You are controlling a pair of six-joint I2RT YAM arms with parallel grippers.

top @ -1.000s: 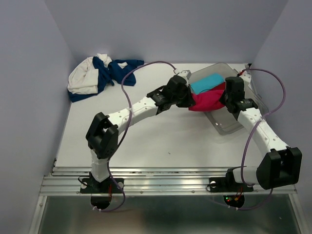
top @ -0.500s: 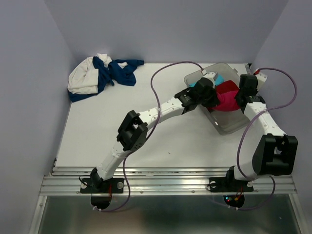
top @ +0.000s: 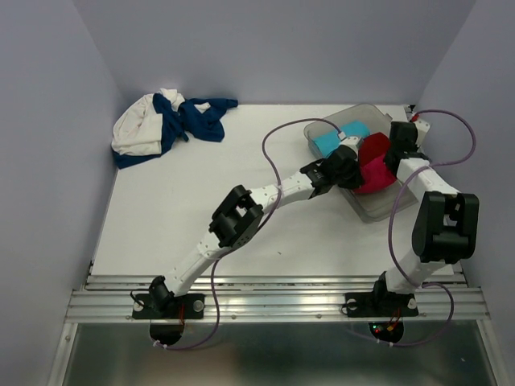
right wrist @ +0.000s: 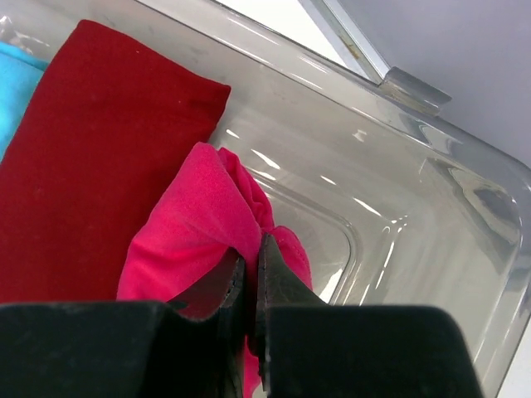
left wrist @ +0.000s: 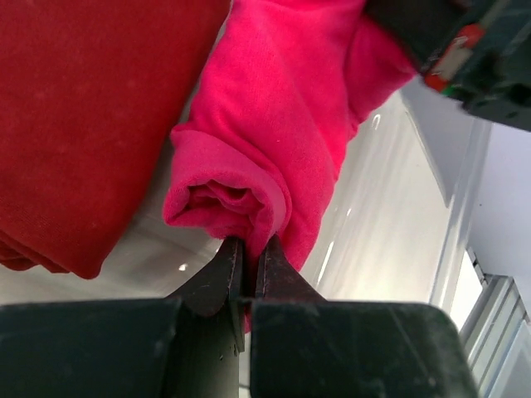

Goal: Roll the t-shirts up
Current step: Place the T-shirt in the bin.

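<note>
The rolled bright pink-red t-shirt (left wrist: 274,124) hangs low inside the clear plastic bin (top: 374,211) at 2 o'clock on the white surface (top: 201,209). It sits just beside a darker red fabric roll (right wrist: 91,149), with a light-blue fabric roll (top: 338,138) towards 11 o'clock of that.

The left gripper (left wrist: 246,249) and right gripper (right wrist: 249,249) are each pinched narrow on a thin fold at opposite ends. With so little cloth caught, the roll may spring loose on release, or snag a finger and drag out.

The heap of navy blue and cream-white t-shirts (top: 173,121) waits at 10 o'clock.
</note>
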